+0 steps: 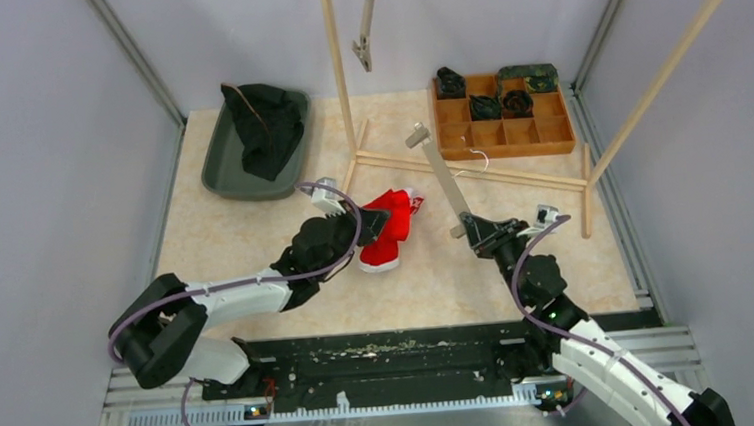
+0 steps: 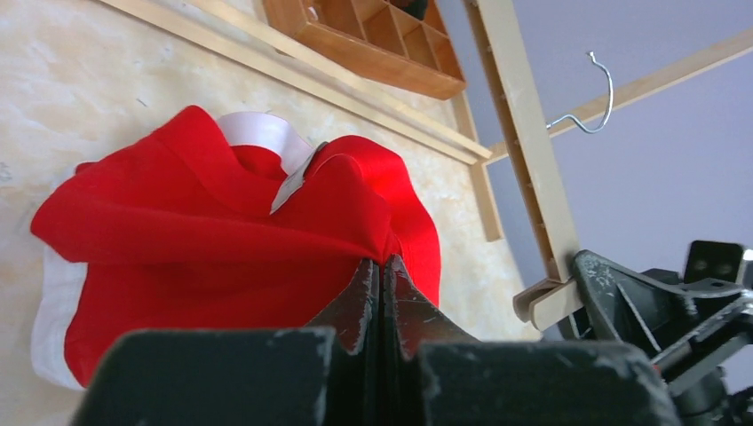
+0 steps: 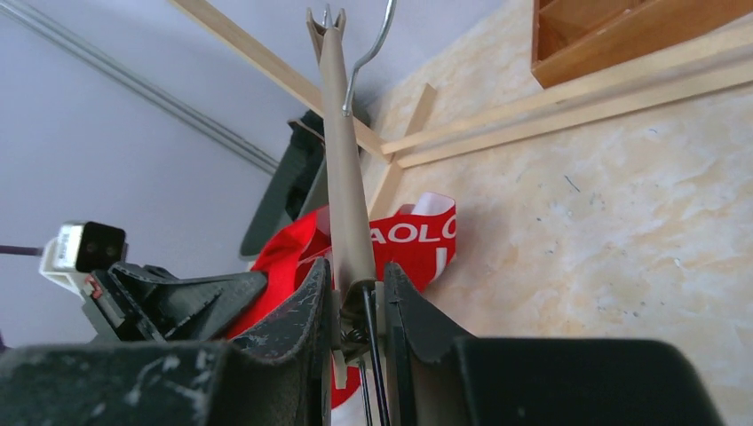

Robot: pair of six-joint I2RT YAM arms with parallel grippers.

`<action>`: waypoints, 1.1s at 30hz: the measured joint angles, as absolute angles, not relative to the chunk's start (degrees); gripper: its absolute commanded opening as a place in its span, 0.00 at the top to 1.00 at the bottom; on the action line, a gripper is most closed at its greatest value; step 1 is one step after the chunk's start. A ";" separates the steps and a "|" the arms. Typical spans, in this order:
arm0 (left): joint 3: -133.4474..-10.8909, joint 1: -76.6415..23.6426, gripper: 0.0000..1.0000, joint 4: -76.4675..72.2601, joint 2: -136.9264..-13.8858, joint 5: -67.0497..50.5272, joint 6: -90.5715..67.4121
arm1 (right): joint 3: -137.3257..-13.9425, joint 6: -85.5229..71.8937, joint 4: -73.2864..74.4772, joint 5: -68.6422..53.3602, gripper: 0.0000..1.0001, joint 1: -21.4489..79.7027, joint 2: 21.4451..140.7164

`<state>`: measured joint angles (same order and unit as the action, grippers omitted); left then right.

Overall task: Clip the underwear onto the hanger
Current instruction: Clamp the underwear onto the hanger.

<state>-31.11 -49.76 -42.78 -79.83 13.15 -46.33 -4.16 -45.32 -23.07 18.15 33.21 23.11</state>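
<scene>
The red underwear (image 1: 387, 230) with a white waistband is held up above the table's middle. My left gripper (image 1: 372, 226) is shut on its red cloth, seen close in the left wrist view (image 2: 383, 262). The beige clip hanger (image 1: 446, 180) with a metal hook stands tilted, its far clip up and away. My right gripper (image 1: 467, 229) is shut on its near clip, shown in the right wrist view (image 3: 358, 284), where the bar (image 3: 342, 160) rises past the underwear (image 3: 408, 240). The hanger also shows at the right in the left wrist view (image 2: 528, 142).
A wooden clothes rack (image 1: 470, 166) stands behind, another clip hanger (image 1: 365, 23) dangling from it. A wooden compartment box (image 1: 501, 114) with rolled dark garments sits at back right. A green tray (image 1: 239, 162) with dark clothes is at back left.
</scene>
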 measured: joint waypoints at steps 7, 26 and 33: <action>-30.04 -47.33 1.00 -47.44 -80.66 8.58 -51.75 | -2.07 -47.90 -36.95 17.61 1.00 33.21 30.20; -28.42 -39.31 1.00 -68.01 -91.42 -4.19 -69.45 | -0.51 -52.82 -83.26 10.39 1.00 33.21 71.09; -28.97 -38.63 1.00 -72.42 -93.80 -6.17 -73.71 | -3.11 -52.51 -85.32 7.53 1.00 33.21 73.14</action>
